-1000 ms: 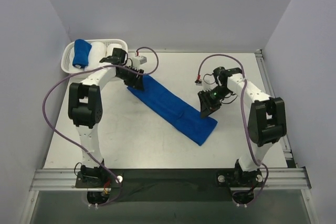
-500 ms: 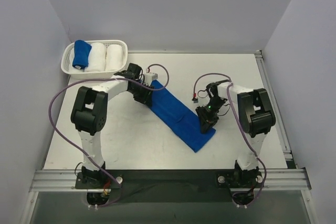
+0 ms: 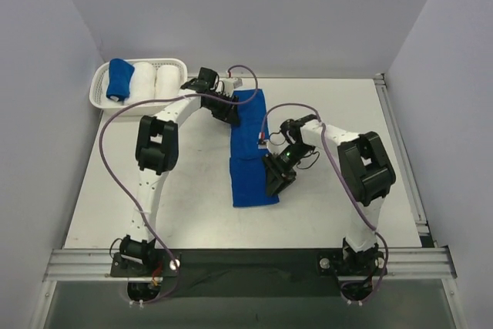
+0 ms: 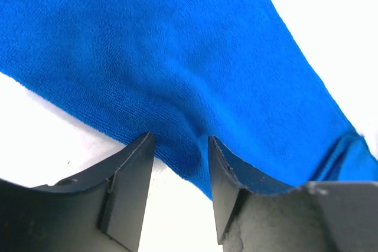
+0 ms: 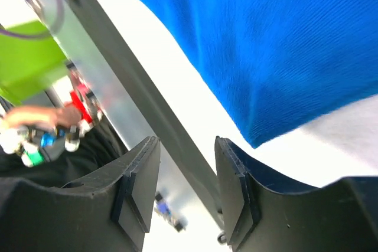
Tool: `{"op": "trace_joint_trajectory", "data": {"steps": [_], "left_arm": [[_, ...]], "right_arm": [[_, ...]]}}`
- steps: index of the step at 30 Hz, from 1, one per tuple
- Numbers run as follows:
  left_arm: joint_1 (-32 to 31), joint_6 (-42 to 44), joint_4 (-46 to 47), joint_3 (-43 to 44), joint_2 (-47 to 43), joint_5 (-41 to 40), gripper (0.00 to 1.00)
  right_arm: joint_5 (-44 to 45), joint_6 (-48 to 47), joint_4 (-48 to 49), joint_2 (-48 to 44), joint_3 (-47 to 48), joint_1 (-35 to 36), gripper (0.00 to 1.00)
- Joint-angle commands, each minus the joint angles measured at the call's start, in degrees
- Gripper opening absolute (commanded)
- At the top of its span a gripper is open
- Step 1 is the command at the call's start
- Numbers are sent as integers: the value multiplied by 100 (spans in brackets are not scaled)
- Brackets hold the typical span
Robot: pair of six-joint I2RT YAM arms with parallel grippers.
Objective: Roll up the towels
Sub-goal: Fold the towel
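**A:** Far left at the back of the table (image 3: pixel 154 190), what's logged?

**B:** White basket (image 3: pixel 98 99). One rolled towel (image 3: pixel 119 78), blue, sits at its left end. White rolls (image 3: pixel 143 82) fill the rest of it.

**A:** Next over?

**B:** Left gripper (image 3: pixel 231 112) (image 4: pixel 180 146), just right of the basket and about level with its near rim. Jaws stand a narrow gap apart. The wrist view shows a pucker of blue cloth between the open fingers (image 4: pixel 127 175).

**A:** Which cloth?

**B:** Strip towel (image 3: pixel 248 152) (image 4: pixel 177 57) (image 5: pixel 283 45). It lies flat on the table right of the basket. It runs from about the basket's near rim straight back toward the arm bases. Its far end is at the left gripper. A crease crosses it roughly midway.

**A:** And furthest from the basket?

**B:** Right gripper (image 3: pixel 275 181) (image 5: pixel 188 146), at the strip's right edge, close to the end nearest the arm bases. Fingers (image 5: pixel 139 187) are parted by a slim gap. A corner of the cloth lies beyond the outer edge of one finger. That corner is not gripped.
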Motion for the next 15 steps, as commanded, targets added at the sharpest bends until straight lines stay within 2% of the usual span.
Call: {"op": "trace_joint_trajectory", "data": {"steps": [1,3,5,6,7,9,10,12,13,15], "left_arm": [[152,259,-623,352,-163,829,53],[222,391,-545,-95,-576,882,53],[292,435,-326,-586,-1419,927,54],[353,462,32,-1337,-1761,918,55],[380,497,254,-1736,-2478,874,55],[380,812,823,-3059,-3238,646,57],[354,996,923,-3520,-3929,506,57],[240,1664,1020,-4207,-4557,321,57],[74,2075,1012,-4837,-5099,163,57],[-172,2455,1038,-5429,-5586,-83,53]], "right_arm": [[-497,197,-188,-494,348,-422,42],[-480,372,40,-706,348,-617,42],[-261,539,259,-891,418,-802,42],[-34,636,295,-909,462,-811,42],[108,715,339,-909,558,-811,41],[206,812,462,-857,621,-750,40],[354,960,532,-804,638,-732,39],[416,1014,716,-734,673,-662,38],[530,1102,778,-638,700,-627,36],[592,1137,902,-514,875,-539,33]]}}
